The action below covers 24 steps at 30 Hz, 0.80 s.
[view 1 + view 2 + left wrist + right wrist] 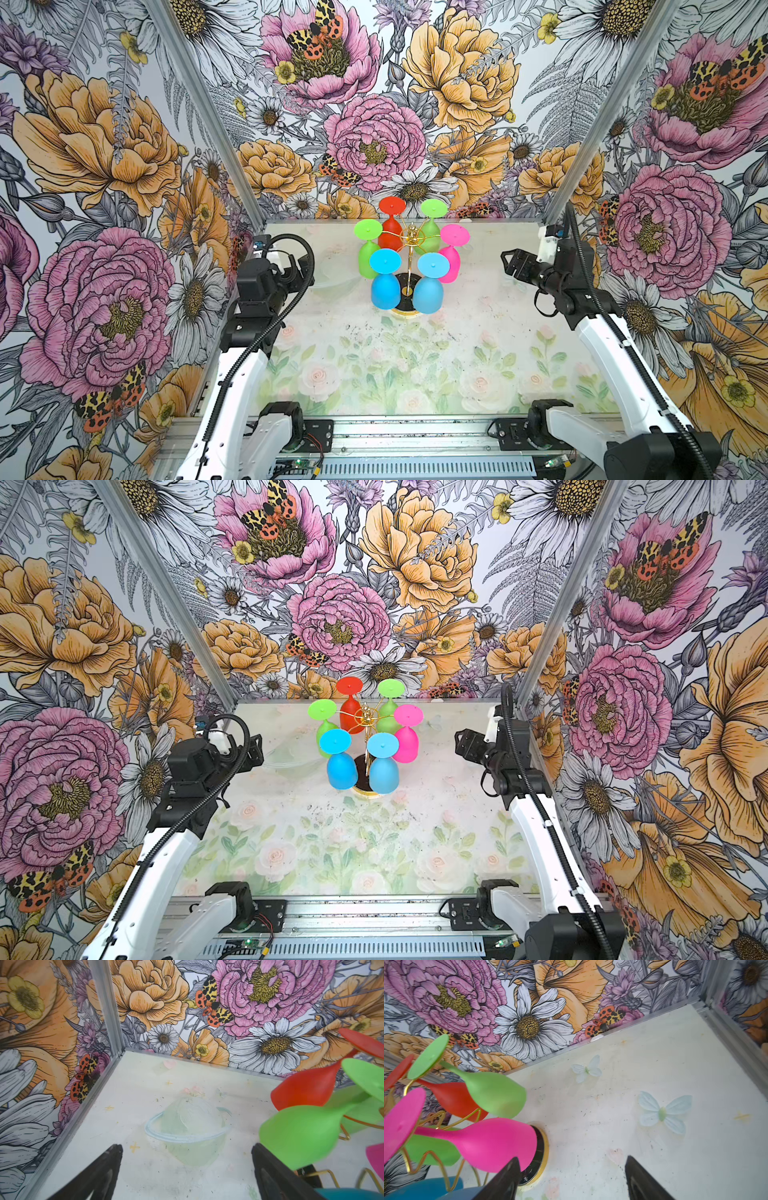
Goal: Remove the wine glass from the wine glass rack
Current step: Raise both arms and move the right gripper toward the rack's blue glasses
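Left hand spread wide, empty; right hand parted, empty. Between both hands, clear of each: wine glass rack upright on desk, pink wine glass hanging upside down nearest right hand

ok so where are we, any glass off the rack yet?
Done: nothing. All six wine glasses hang bowl-down on the wine glass rack; none is on the table. In hand: nothing. The left gripper and right gripper are both open and empty, standing clear on either side of the rack. Left: the whole job, approach, grip one glass and lift it off.
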Each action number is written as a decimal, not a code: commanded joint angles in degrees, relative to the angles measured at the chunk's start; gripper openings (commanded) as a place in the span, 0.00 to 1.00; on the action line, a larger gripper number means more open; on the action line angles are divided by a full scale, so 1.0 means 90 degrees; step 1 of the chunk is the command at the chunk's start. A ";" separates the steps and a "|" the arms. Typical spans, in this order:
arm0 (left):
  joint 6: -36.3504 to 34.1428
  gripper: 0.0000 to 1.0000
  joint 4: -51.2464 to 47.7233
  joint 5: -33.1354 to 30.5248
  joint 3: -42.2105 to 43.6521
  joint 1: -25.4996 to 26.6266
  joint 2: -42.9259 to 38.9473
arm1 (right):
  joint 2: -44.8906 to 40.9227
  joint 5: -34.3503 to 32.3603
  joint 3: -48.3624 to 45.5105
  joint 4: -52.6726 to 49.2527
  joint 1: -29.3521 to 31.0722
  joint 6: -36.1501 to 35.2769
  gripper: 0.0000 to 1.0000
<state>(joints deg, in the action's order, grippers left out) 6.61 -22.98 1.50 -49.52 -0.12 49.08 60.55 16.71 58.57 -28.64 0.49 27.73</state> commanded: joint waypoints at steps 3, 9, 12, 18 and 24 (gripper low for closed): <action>-0.0018 0.99 -0.0746 0.1375 0.0110 0.0061 -0.0519 | -0.0440 0.1523 0.0522 -0.0484 0.0396 0.1031 0.74; 0.0164 0.99 -0.0749 0.1919 0.0134 0.0082 -0.0802 | -0.0521 0.1859 0.0956 -0.0470 0.0941 0.1556 0.72; 0.0231 0.99 -0.0755 0.2224 0.0116 0.0203 -0.0848 | -0.0431 0.1906 0.1012 -0.0437 0.1178 0.1737 0.72; 0.0192 0.99 -0.0748 0.2248 0.0154 0.0676 -0.0985 | -0.0202 0.1997 0.1000 -0.0282 0.1686 0.1897 0.68; 0.0140 0.99 -0.0748 0.1947 0.0228 0.1064 -0.1063 | 0.0025 0.2004 0.0983 -0.0061 0.2052 0.2024 0.61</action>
<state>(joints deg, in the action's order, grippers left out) 7.60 -29.41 19.59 -48.47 8.47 40.05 60.25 33.95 66.54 -31.75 17.87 44.75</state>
